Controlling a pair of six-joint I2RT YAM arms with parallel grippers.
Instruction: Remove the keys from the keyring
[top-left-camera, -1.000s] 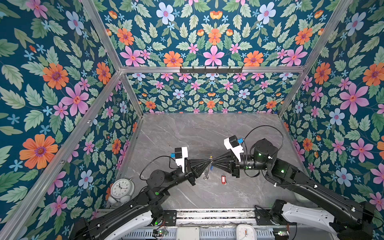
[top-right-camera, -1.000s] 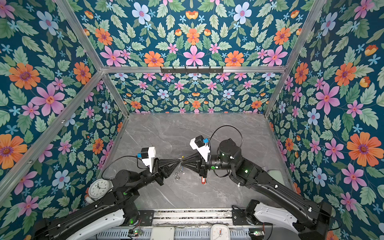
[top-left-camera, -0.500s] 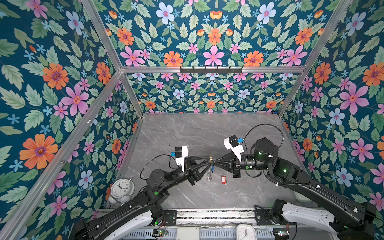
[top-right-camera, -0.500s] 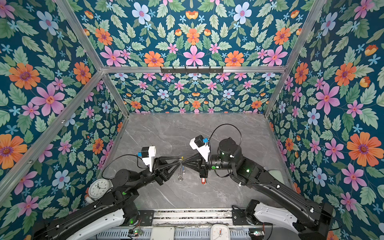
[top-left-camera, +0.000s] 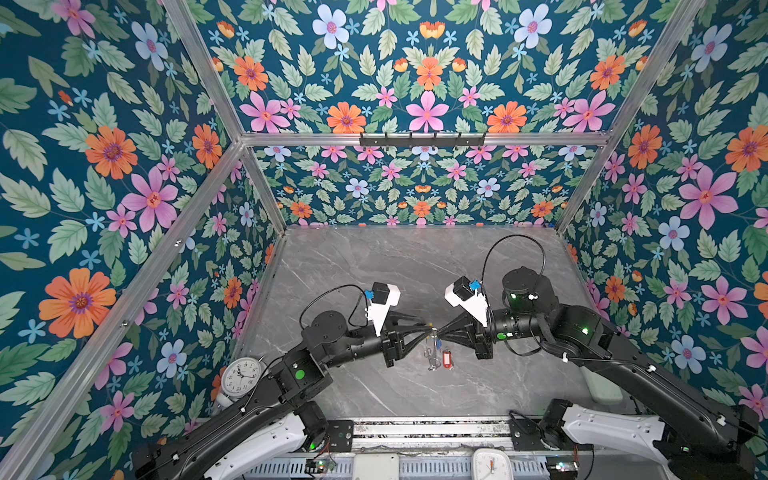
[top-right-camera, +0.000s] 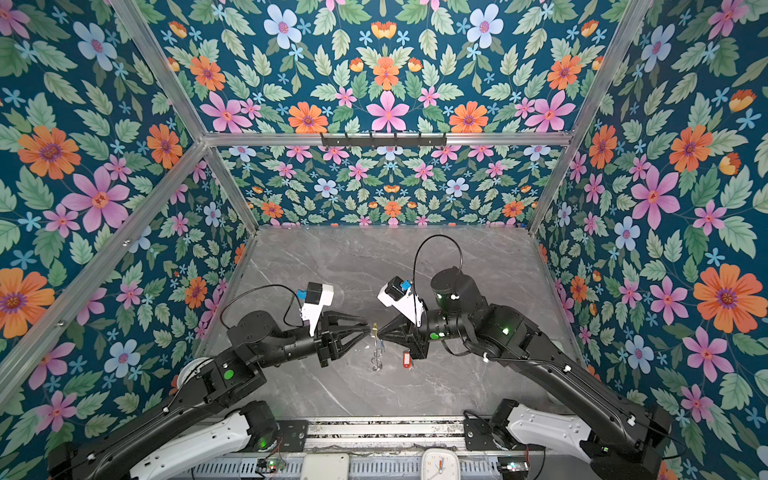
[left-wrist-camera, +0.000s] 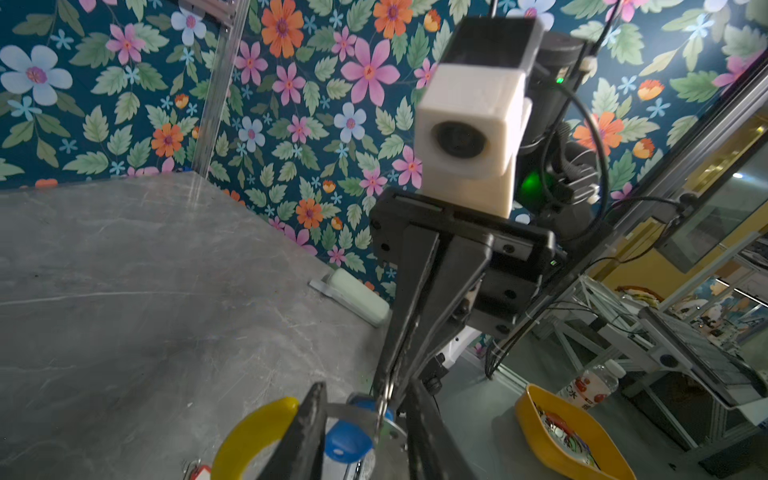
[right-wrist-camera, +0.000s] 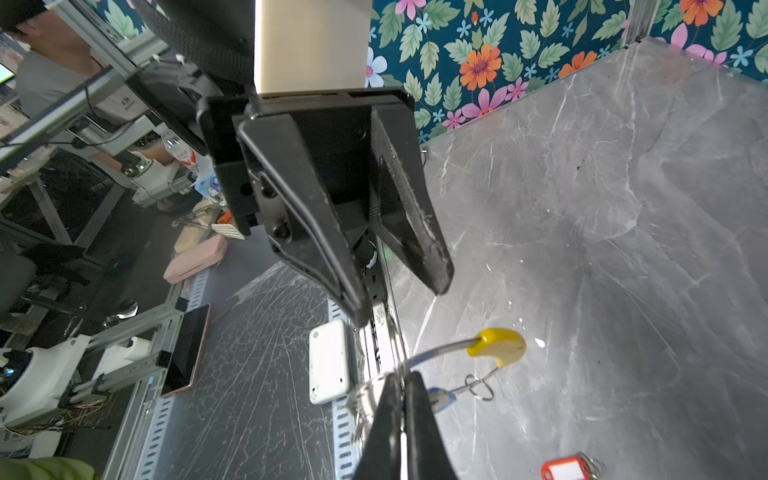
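Two keys: the red-tagged key (right-wrist-camera: 567, 469) lies loose on the counter (right-wrist-camera: 623, 208), clear of the keyring (right-wrist-camera: 444, 348). The blue-tagged key (right-wrist-camera: 440, 399) hangs from the hoop by its small split ring (right-wrist-camera: 480, 388).
Progress: about half done by my reading, with one key off and one left to come off.
Keyring: held up above the counter between the two arms in both top views. Its yellow sleeve (right-wrist-camera: 496, 345) is just beside the blue tag.
Right jaws: closed tight on the hoop's bare wire, which is pinched between the fingers (right-wrist-camera: 382, 424).
Left jaws: parted, with the tips facing the hoop. The right wrist view shows a clear gap between the fingers (right-wrist-camera: 299, 216) and nothing gripped. In the left wrist view the blue tag sits between them, but I cannot tell whether it is touched.
Left to do: the blue key's split ring probably has to travel along the wire to the hoop's opening and off. That opening is not visible here.
Change from a second ago: the left jaws were shut then, tip to tip with the right jaws at the hoop. Half a second ago they stood wider than now.
Unchanged: the red-tagged key lies where it lay. The right jaws were slightly open a second ago and have closed since.
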